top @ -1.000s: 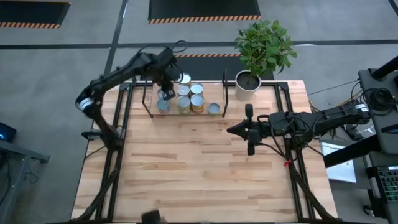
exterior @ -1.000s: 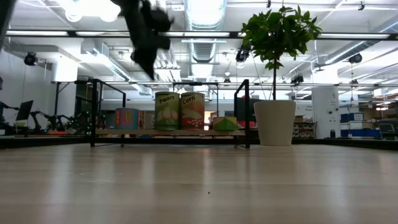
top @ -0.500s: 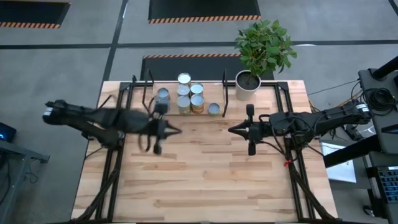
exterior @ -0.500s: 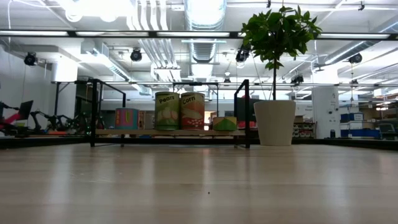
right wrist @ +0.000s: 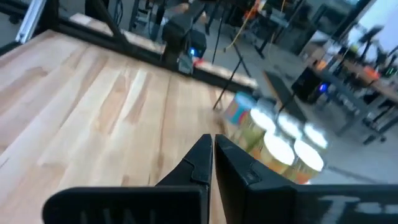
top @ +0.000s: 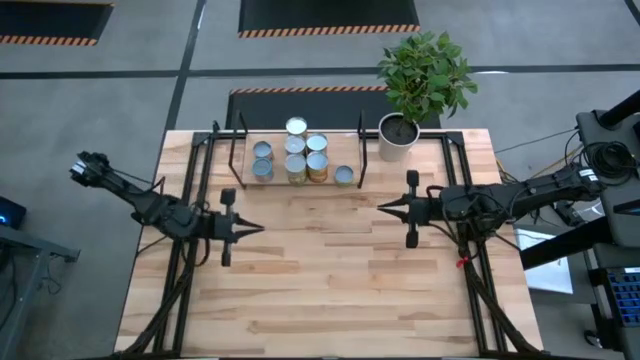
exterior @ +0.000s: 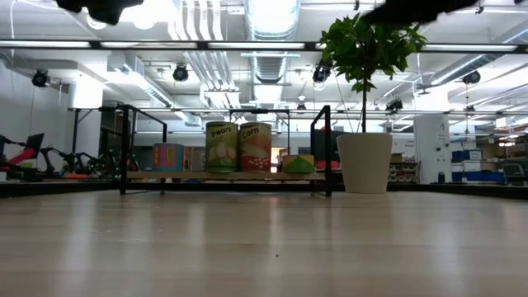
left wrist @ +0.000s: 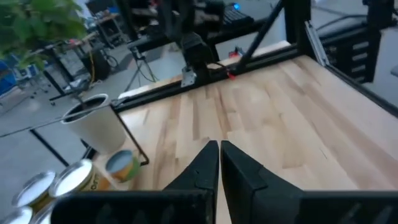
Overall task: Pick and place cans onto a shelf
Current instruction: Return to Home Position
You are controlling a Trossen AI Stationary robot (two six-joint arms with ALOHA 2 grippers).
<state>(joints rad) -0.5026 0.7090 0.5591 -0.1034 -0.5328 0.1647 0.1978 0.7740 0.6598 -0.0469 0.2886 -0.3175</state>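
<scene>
Left pincer (top: 258, 228), right pincer (top: 383, 208) — both clenched — mid-table, cans (top: 295, 168) well beyond, on shelf (top: 341, 150).

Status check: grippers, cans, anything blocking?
Left gripper shut, empty, over table, left side. Right gripper shut, empty, facing it. Cans grouped on shelf. Plant pot beside shelf, clear of arms.

Legible text, two entries; tall cylindrical tin with green-and-cream label (exterior: 220, 148), standing on the low black-rod shelf with light wooden board (exterior: 190, 175): "Pears"; tall cylindrical tin with orange-and-yellow label (exterior: 256, 148), just beside it: "Corn"; remaining labels unreadable.
</scene>
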